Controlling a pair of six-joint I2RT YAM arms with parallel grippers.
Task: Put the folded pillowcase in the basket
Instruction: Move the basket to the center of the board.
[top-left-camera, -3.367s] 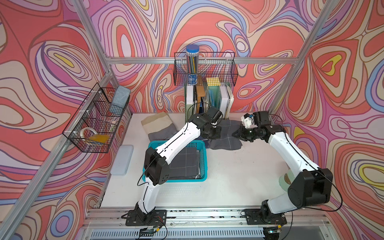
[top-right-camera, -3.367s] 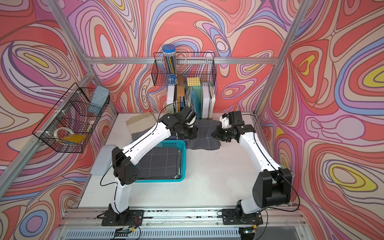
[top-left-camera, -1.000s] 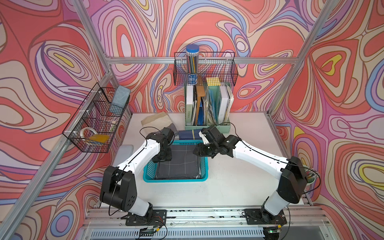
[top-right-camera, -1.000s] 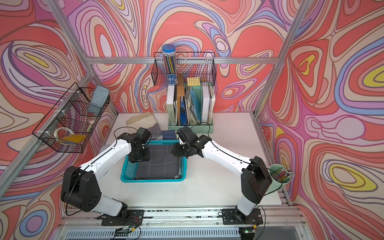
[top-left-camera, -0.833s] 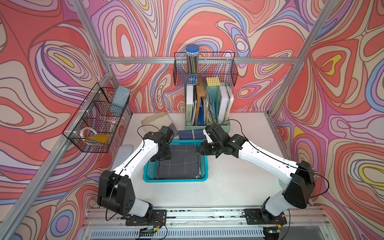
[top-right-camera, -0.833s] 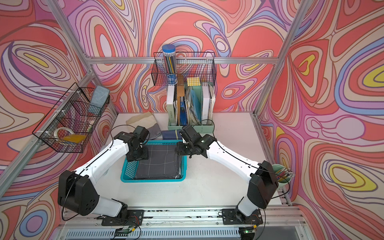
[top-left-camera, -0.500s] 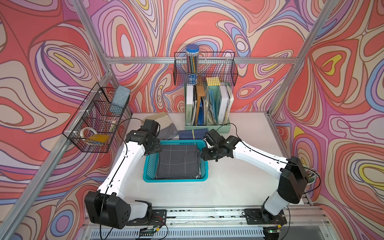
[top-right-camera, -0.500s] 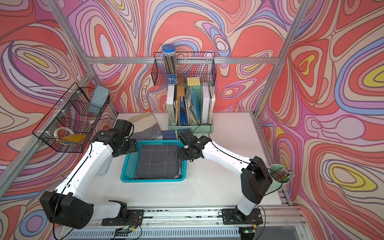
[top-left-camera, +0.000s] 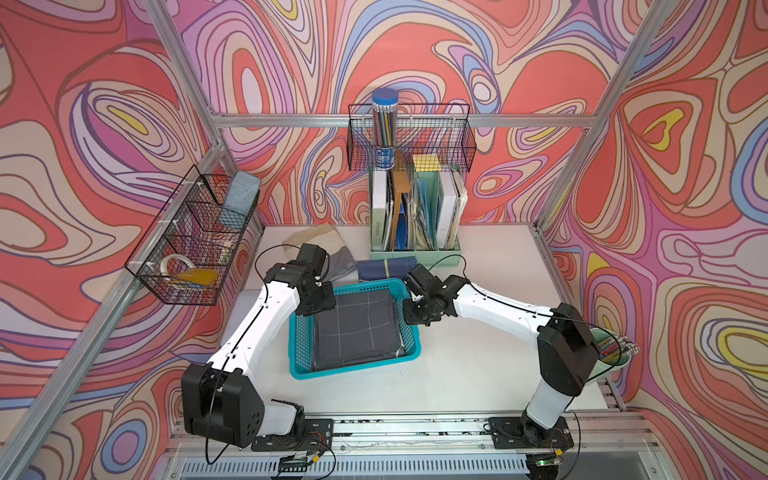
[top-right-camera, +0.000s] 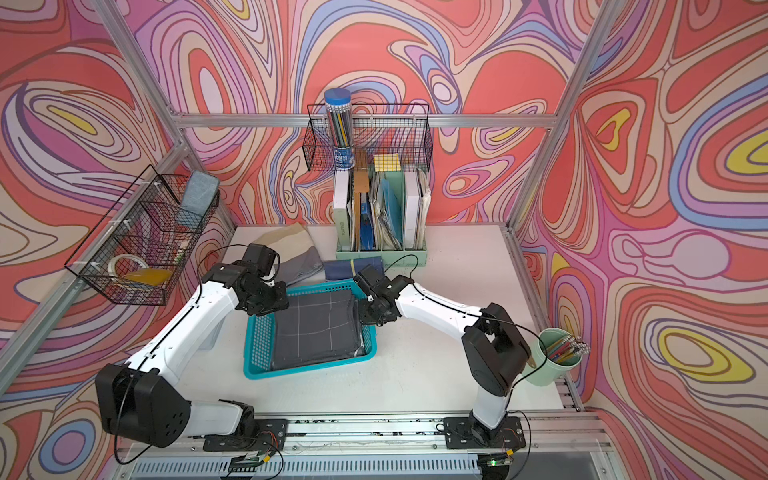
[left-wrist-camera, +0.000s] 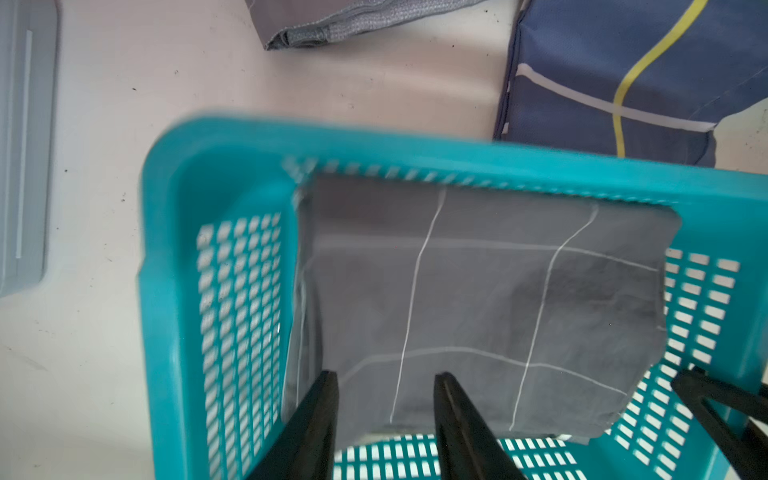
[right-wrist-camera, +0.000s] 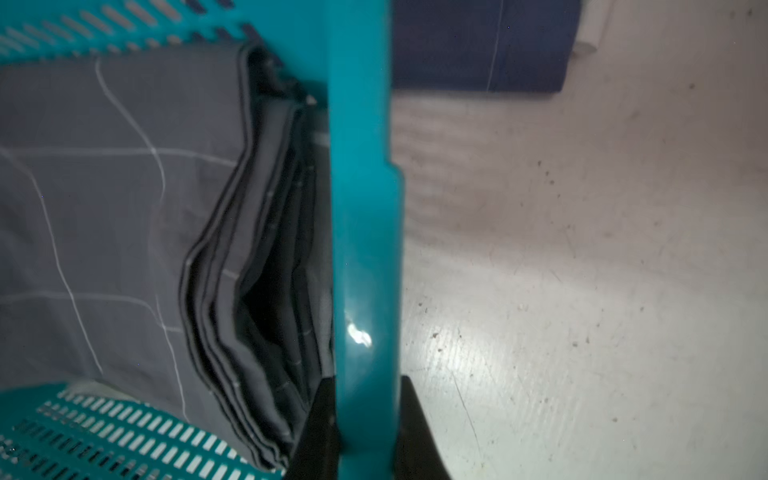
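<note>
The turquoise basket (top-left-camera: 357, 368) (top-right-camera: 307, 368) sits mid-table, turned slightly askew. The folded pillowcase (top-left-camera: 353, 328) (top-right-camera: 318, 330), dark grey with thin white grid lines, lies flat inside it, its stacked folds (right-wrist-camera: 232, 270) against the right wall. My left gripper (top-left-camera: 318, 305) (left-wrist-camera: 387, 376) hangs open over the basket's far left corner, above the pillowcase (left-wrist-camera: 478, 299), with nothing between its fingers. My right gripper (top-left-camera: 411, 316) (right-wrist-camera: 365, 382) is shut on the basket's right rim (right-wrist-camera: 361, 208), one finger inside and one outside.
Behind the basket lie a navy cloth with a yellow stripe (top-left-camera: 386, 268), a grey cloth (top-left-camera: 343, 266) and a beige cloth (top-left-camera: 316, 237). A green file organiser (top-left-camera: 415, 216) stands at the back. Black wire baskets (top-left-camera: 187, 245) hang on the walls. A pencil cup (top-left-camera: 611, 349) stands far right.
The left arm swung left from behind the basket to over its far left corner. The right gripper closed on the right rim, and the basket has turned a little.
</note>
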